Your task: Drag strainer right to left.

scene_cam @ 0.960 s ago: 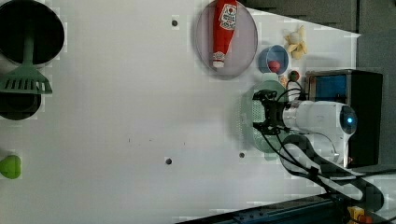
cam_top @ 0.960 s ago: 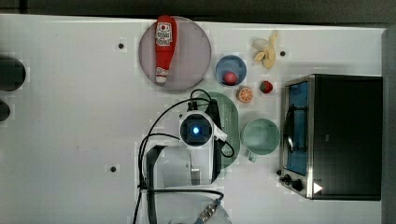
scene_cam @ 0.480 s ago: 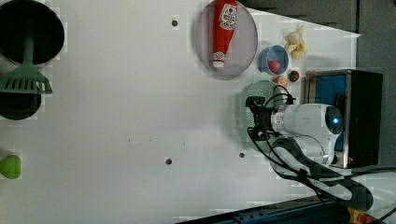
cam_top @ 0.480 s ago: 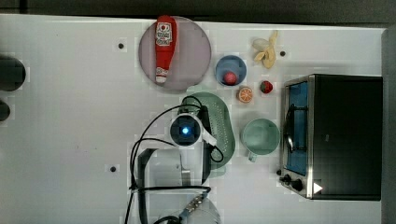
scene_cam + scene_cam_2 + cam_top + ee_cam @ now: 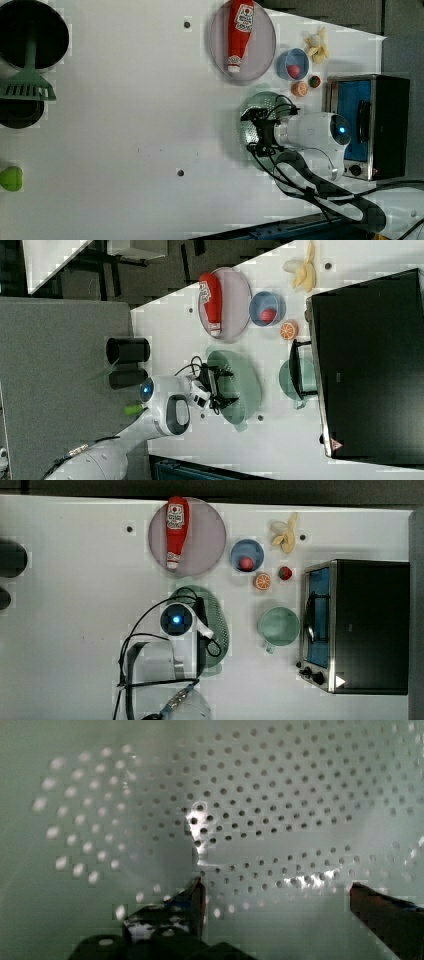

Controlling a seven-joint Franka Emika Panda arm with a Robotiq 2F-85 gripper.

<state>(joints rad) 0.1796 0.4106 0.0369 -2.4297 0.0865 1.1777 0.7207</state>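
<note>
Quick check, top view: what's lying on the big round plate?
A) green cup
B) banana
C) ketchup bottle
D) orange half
C: the red ketchup bottle lies on the plate, while the banana, orange half and green cup all sit on the table off to the top view's right of it.

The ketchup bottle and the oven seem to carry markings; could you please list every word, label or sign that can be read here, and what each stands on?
Ketchup bottle: a white label with print near its top, too blurred to read.
Oven: a small white triangle sign at the top view's lower front corner, and a red-edged triangle sticker in the right view; no readable text on either.
Strainer, cup, bowl, plate: no text visible.
</note>
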